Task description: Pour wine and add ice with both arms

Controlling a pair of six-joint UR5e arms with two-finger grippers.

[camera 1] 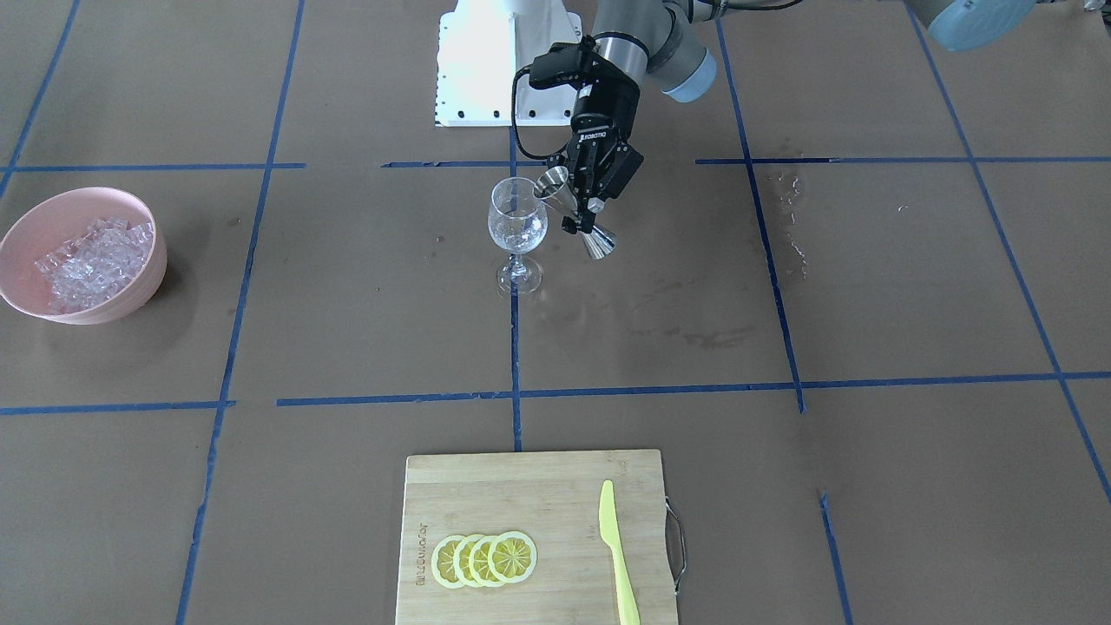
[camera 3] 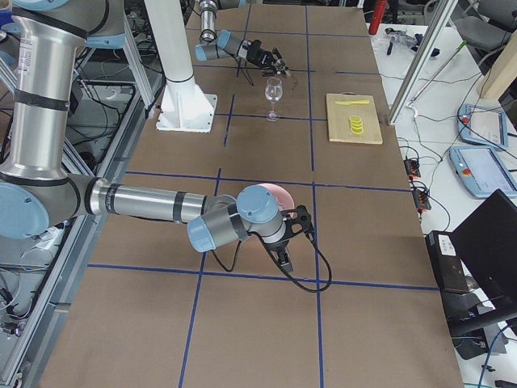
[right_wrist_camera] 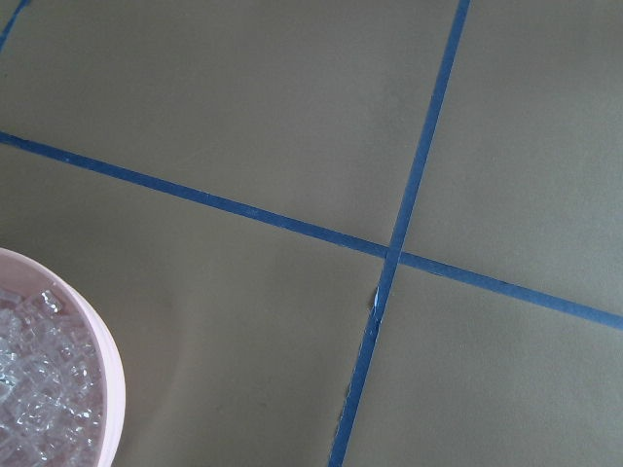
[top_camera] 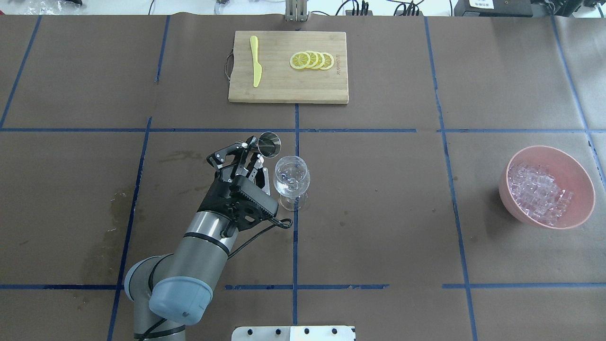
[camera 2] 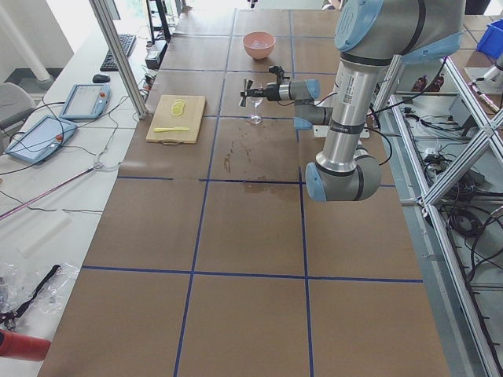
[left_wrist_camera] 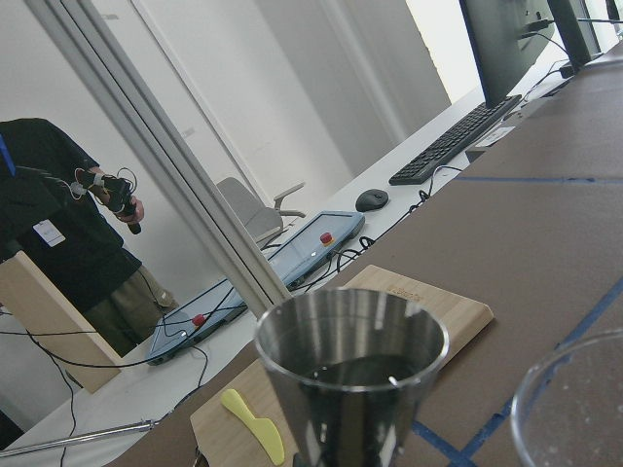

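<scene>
Around the work zone: the board lies at the table's far edge from the robot, carrying the knife and four overlapping lemon slices. It is well apart from the glass. The white pedestal stands behind the left arm. Nothing lies between the glass and the bowl.

Containers:
- The jigger is clamped at its waist in the narrowed jaws of the left gripper. It is tilted, with its upper cup at the glass rim. The left wrist view shows dark liquid low in that cup.
- The glass stands upright on a blue tape line, just beside the left gripper. Its contents look clear, but ice and liquid cannot be told apart.
- The pink bowl holds the ice, heaped toward one side, on the robot's right and well apart from the glass.

The right gripper hangs just beside the bowl. Its jaws are open.

Clearance: wide bare paper separates glass, bowl and board. Wet stains mark the paper on the left arm's side.
</scene>
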